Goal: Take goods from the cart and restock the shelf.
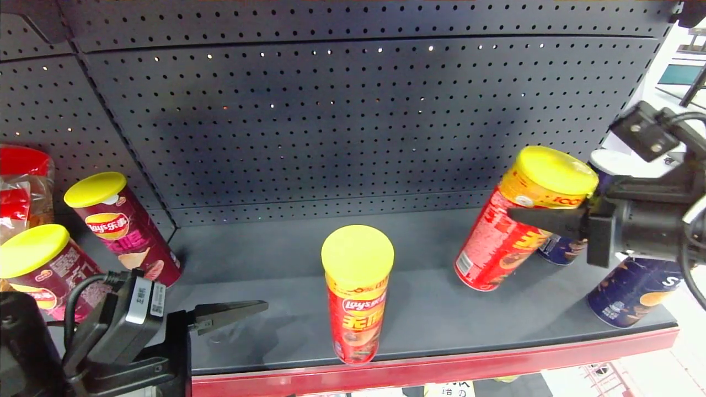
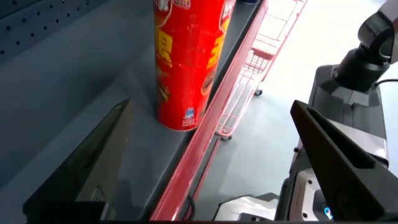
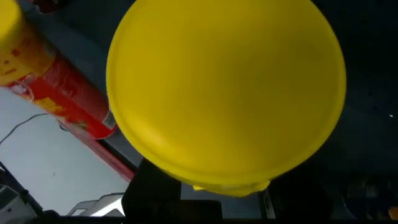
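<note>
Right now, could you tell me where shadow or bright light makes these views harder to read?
Head view: a broad shadow lies across the pegboard, with light pinpricks through its upper holes. Left wrist view: the floor beyond the shelf edge is much brighter than the shelf deck. Right wrist view: the yellow lid is bright against dark surroundings.

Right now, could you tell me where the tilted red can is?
In the head view, the tilted red can is at the right of the shelf, held by the right gripper, beside the dark blue cans.
</note>
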Controlling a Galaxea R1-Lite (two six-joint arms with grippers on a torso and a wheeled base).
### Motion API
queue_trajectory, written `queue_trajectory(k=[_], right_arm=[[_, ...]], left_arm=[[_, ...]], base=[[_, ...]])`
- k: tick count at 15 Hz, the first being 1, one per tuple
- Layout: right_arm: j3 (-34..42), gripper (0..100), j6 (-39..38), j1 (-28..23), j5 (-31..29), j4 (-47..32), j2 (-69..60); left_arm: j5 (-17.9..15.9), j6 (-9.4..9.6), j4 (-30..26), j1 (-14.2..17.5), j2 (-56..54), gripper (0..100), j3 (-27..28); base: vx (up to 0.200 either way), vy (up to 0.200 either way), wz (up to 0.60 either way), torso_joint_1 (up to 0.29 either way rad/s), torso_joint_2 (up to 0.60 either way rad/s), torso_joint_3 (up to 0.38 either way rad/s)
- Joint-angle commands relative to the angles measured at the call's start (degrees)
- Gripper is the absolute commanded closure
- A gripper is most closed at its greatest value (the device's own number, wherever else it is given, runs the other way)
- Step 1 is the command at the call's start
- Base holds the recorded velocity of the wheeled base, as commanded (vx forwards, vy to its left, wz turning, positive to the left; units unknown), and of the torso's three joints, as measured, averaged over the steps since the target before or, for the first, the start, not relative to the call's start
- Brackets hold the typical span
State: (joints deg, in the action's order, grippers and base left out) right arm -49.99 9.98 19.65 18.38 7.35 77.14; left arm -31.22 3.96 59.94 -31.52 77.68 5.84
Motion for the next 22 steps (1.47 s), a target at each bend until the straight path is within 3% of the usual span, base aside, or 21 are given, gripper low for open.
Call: queue_trajectory(k=[1,12,22], right_arm=[[-7.4,100,0.12,2.67,0.07,0.21,9.96],[-24.45,100,0.3,10.67,-0.63,-0.32,27.54],[-26.47,100,1.0,12.08,-0.63,-0.32,31.14]], left_arm=[[0.19,-0.01,0.0,-0.03,-0.86,0,-0.48],[1.6,-0.01,-0.09,0.06,0.19,0,-0.48],[2.3,-0.01,0.0,0.06,2.3,0,-0.13]], base=[[0.0,0.0,0.0,0.0,0.0,0.0],[0.0,0.0,0.0,0.0,0.0,0.0],[0.0,0.0,0.0,0.0,0.0,0.0]])
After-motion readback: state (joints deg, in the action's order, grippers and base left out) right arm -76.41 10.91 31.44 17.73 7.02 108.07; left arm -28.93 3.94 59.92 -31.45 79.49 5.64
